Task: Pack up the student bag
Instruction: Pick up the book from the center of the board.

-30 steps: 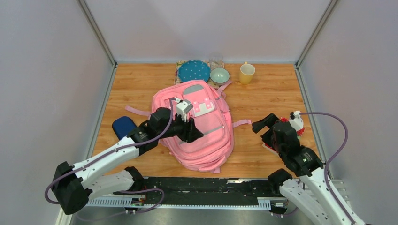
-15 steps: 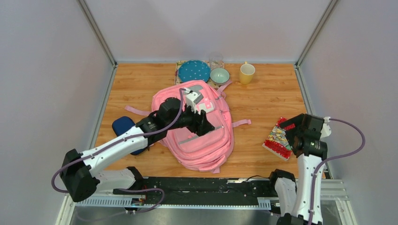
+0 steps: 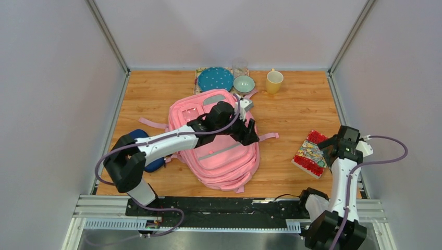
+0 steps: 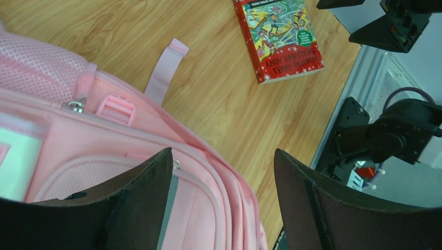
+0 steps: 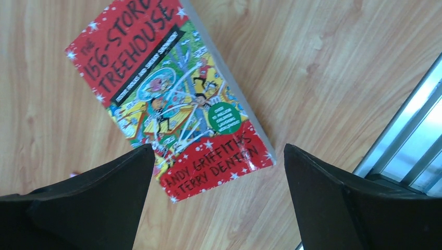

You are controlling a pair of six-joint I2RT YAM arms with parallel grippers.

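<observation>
Nearest, on the right, a red book (image 5: 172,99) lies flat on the wooden counter (image 3: 292,104). Its cover reads "156-STOREY TREEHOUSE" – the end of the first word is partly cut off – and lower down "ANDY GRIFFITHS TERRY DENTON". There is a small green sticker on it too, with print too tiny to read. The right jaws hang just above the book, spread wide, with nothing in them.

In the middle of the counter lies the student bag (image 3: 224,156), big and pink, flat with its front pockets facing up. What is inside it cannot be seen. One pink strap (image 4: 166,70) sticks out to the right, toward the book. The left jaws hover over the bag's right edge – they are wide open too and hold nothing.

A dark blue pouch (image 3: 134,138) peeks out at the bag's left side, partly under the left arm (image 3: 172,138).

At the far edge sit a blue dotted plate (image 3: 215,78), a pale green bowl (image 3: 244,83), a clear glass (image 3: 240,66) and a yellow mug (image 3: 274,81).
</observation>
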